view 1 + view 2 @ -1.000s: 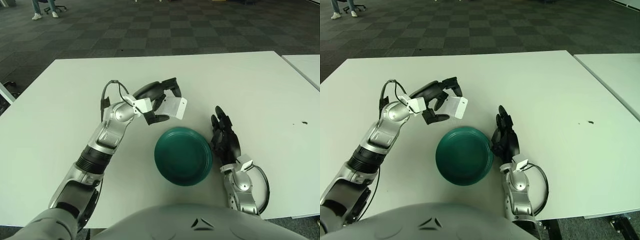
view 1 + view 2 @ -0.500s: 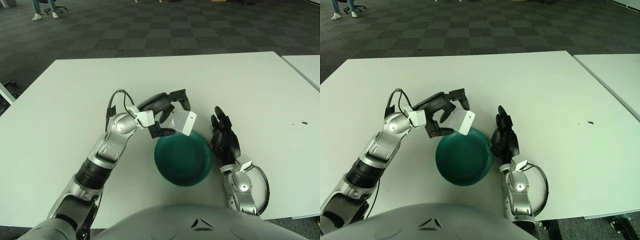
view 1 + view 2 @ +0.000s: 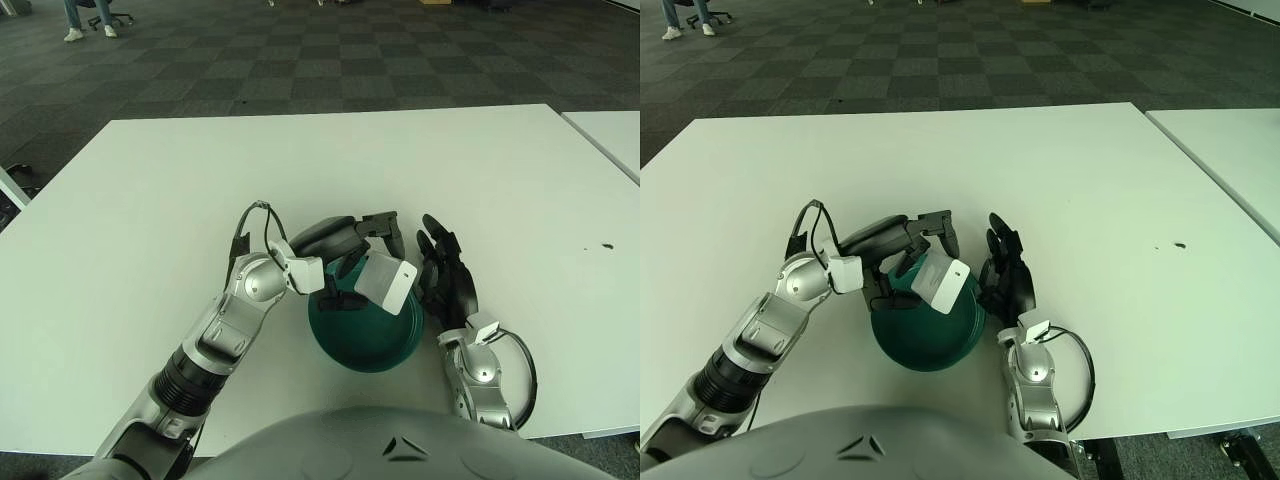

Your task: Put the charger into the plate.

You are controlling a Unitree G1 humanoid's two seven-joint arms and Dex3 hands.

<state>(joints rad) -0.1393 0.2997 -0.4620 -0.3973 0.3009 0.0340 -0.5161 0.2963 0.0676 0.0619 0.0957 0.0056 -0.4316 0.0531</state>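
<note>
A dark green plate (image 3: 372, 335) sits on the white table near its front edge. My left hand (image 3: 352, 258) is shut on a white square charger (image 3: 385, 280) and holds it just above the plate, over its far half. The hand hides part of the plate's far rim. My right hand (image 3: 447, 282) is held above the table right beside the plate's right rim, fingers spread and pointing away from me, holding nothing.
The white table (image 3: 150, 190) stretches away to the back and both sides. A second white table (image 3: 612, 135) stands at the far right, across a narrow gap. A small dark speck (image 3: 607, 245) lies on the table at right.
My left hand has carried the charger toward me and to the right, from beyond the plate's far left rim to above the plate. The right hand has stayed in place.
</note>
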